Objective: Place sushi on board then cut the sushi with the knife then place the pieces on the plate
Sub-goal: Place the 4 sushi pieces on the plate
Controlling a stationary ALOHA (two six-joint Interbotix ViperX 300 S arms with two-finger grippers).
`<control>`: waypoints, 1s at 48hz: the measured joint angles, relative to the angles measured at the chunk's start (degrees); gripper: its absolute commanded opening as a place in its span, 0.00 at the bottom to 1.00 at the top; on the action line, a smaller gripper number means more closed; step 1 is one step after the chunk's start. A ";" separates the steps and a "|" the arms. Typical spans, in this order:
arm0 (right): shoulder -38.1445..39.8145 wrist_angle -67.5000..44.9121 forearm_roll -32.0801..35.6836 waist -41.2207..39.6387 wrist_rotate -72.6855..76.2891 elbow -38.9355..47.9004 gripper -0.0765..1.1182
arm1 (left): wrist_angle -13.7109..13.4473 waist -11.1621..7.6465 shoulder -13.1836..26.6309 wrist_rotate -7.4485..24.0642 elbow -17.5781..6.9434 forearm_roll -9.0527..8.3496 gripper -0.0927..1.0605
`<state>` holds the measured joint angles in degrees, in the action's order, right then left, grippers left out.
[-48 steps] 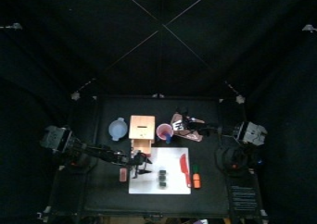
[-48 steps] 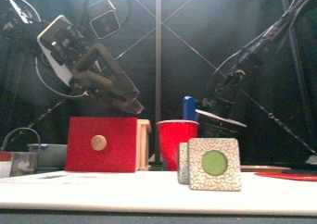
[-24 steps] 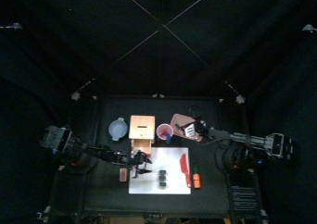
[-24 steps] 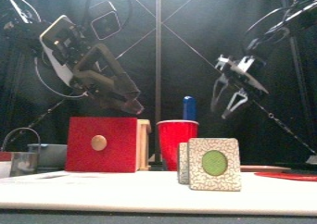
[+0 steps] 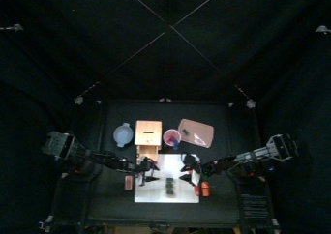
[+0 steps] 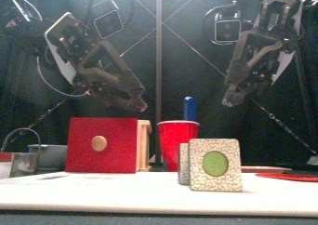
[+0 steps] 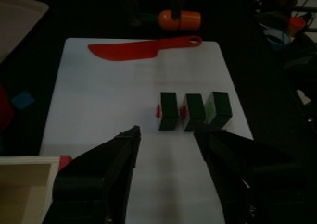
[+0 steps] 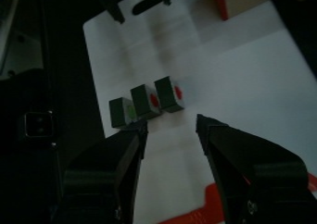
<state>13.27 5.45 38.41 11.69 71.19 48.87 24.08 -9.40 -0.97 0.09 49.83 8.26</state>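
The dark green sushi roll stands on the white cutting board, its blocks side by side, also in the front view and the right wrist view. A red toy knife lies on the board's right side. My left gripper hovers open above the board's back left corner. Open and empty too, my right gripper hangs above the board's back right part. The pink plate lies behind the board at the right.
Behind the board stand a wooden box with a red front, a red cup holding a blue knife, and a blue-grey bowl. An orange toy lies at the board's right edge.
My right arm has swung from over the pink plate forward to above the board. The left arm and the sushi have stayed put.
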 measured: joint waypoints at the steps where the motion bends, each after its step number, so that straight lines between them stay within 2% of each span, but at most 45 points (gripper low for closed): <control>1: -0.88 -0.09 0.09 0.35 0.00 -0.53 0.75 | 0.00 0.00 0.09 0.00 -0.09 0.00 0.82; 10: -9.67 -0.35 1.76 2.72 0.00 -5.98 0.75 | 0.09 0.00 0.00 0.09 -0.44 0.00 0.82; 17: -13.62 0.00 4.39 2.64 0.00 -9.32 0.75 | 0.09 0.00 0.00 0.09 -0.44 0.00 0.82; 27: -14.59 2.29 9.23 2.55 0.00 -11.16 0.75 | 0.09 0.00 -0.26 0.09 -0.44 0.00 0.82; 48: -17.40 2.64 10.02 0.97 0.00 -11.16 0.75 | 0.26 -0.18 -4.04 0.09 0.09 -0.09 0.82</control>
<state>-4.13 8.09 48.43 12.66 71.19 37.71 24.35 -9.58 -5.01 0.18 49.92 8.17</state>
